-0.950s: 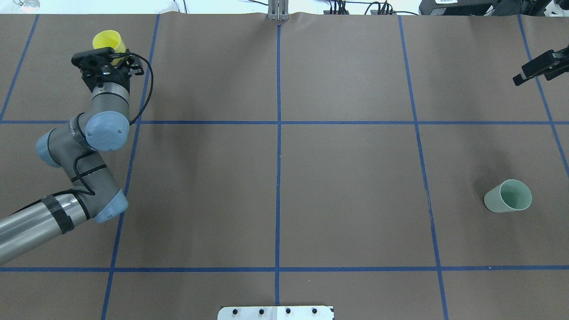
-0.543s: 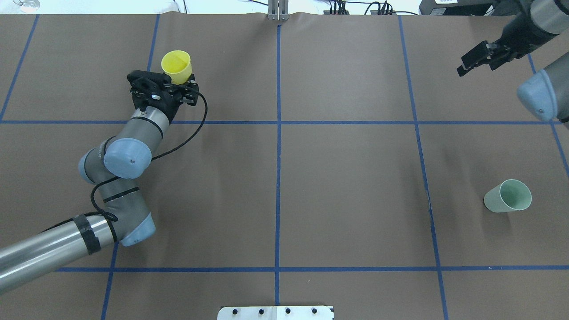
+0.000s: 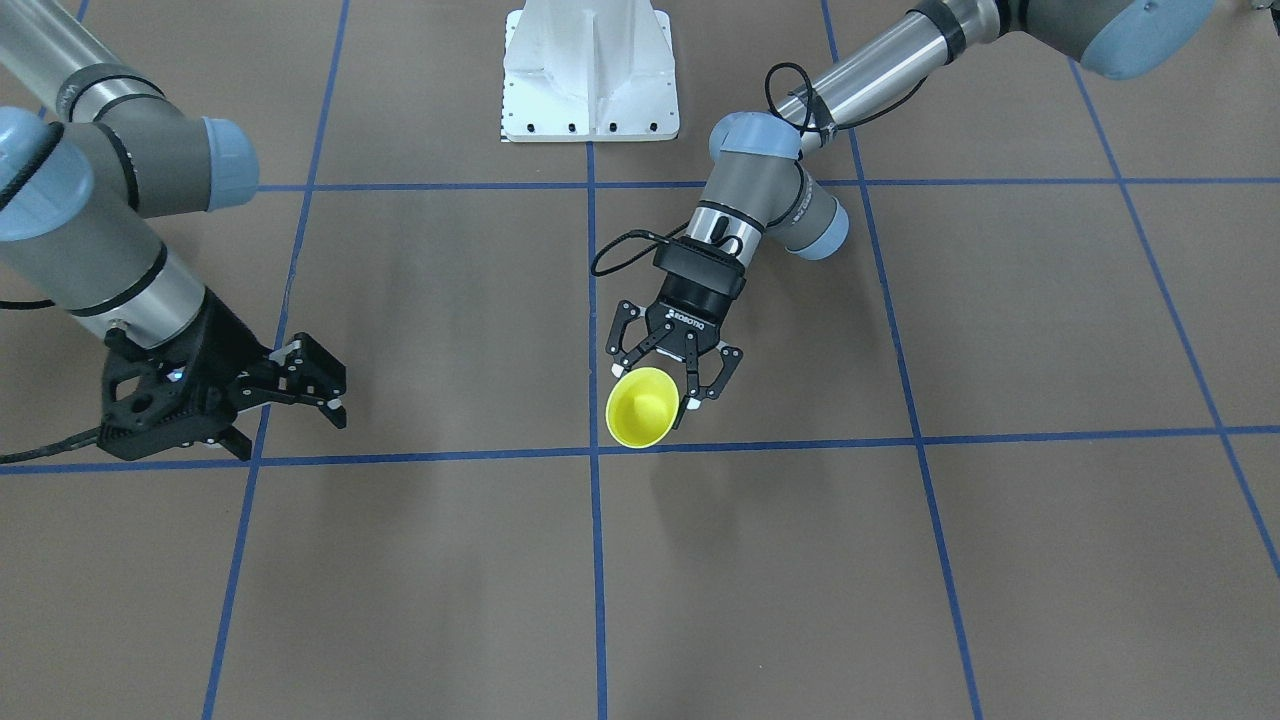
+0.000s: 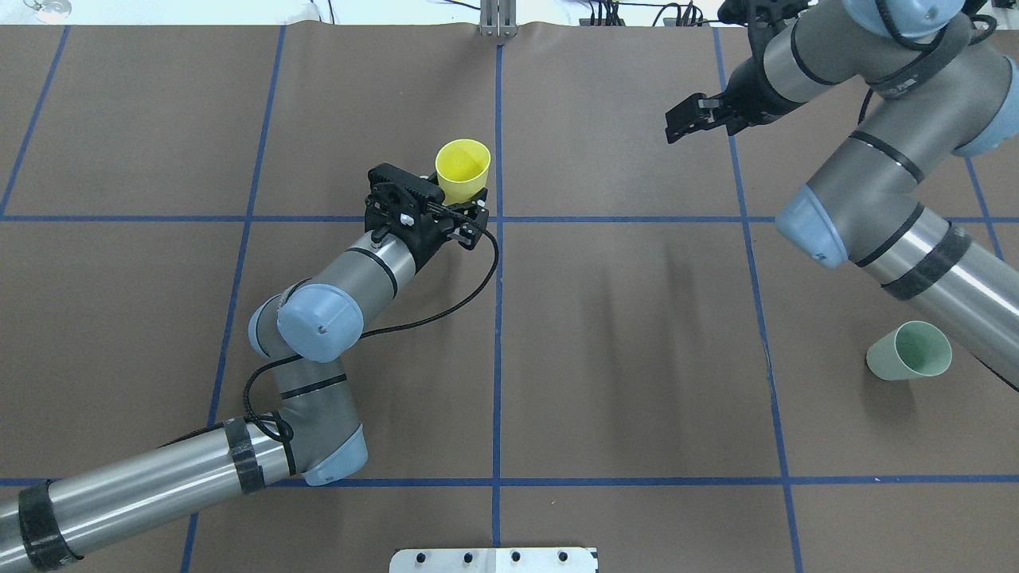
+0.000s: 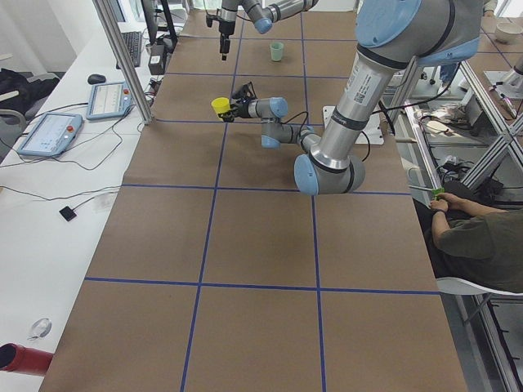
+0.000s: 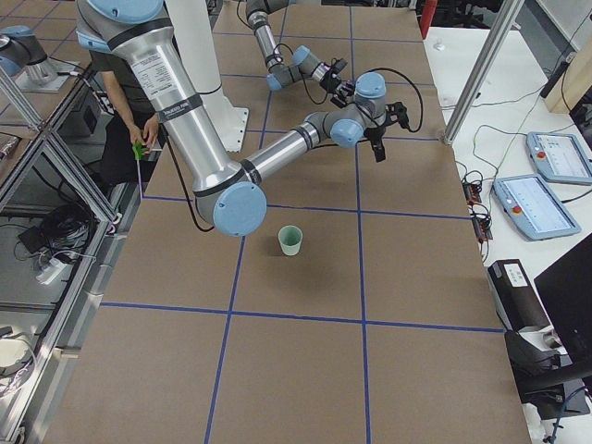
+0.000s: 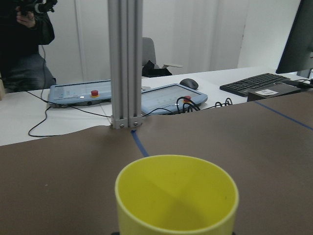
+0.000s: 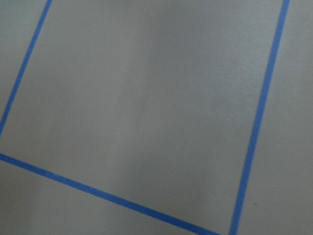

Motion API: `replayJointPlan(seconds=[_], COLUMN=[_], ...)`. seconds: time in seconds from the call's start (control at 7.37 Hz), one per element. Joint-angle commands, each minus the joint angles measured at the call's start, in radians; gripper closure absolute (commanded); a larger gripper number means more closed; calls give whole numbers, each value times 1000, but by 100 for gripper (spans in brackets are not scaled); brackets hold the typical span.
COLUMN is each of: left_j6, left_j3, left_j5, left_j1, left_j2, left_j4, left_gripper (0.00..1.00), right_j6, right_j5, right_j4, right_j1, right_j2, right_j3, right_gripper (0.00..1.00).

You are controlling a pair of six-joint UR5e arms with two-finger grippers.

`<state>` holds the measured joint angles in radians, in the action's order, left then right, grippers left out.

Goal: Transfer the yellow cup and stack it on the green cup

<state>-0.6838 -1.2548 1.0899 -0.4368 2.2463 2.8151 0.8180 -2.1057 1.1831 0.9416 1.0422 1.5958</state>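
Over the table, near its middle, the yellow cup hangs upright, clamped in the left gripper, which hides its base from overhead. Well apart, the green cup stands on the table's right half, the right forearm just beside it. The right gripper hovers with jaws parted, holding nothing.

Bright yellow cup, upright in the left claw, hangs mid-bench; pale green cup stands upright, well apart.

yellow cup: bright yellow, plain | green cup: pale mint | table: brown, blue grid lines
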Motion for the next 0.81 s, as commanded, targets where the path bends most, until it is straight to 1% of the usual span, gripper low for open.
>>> replayJointPlan(seconds=[0.0, 0.14, 0.27, 0.54, 0.68], left_j6=[39, 70, 75, 157, 162], left_j3=[-3, -3, -2, -2, -6], left_j5=[30, 30, 28, 18, -7], left_j1=[41, 62, 78, 114, 122], left_j2=[35, 36, 36, 38, 38], left_j4=[4, 7, 36, 114, 125], left_gripper=[71, 71, 71, 71, 71], right_j6=[90, 137, 195, 271, 301], right_j5=[23, 10, -32, -153, -166], right_j4=[-26, -22, -19, -17, -13], right_j1=[-40, -53, -72, -81, -98], right_j2=[-77, -112, -137, -168, -174], right_j3=[-11, -13, -20, -40, -40], right_gripper=[1, 1, 1, 1, 1])
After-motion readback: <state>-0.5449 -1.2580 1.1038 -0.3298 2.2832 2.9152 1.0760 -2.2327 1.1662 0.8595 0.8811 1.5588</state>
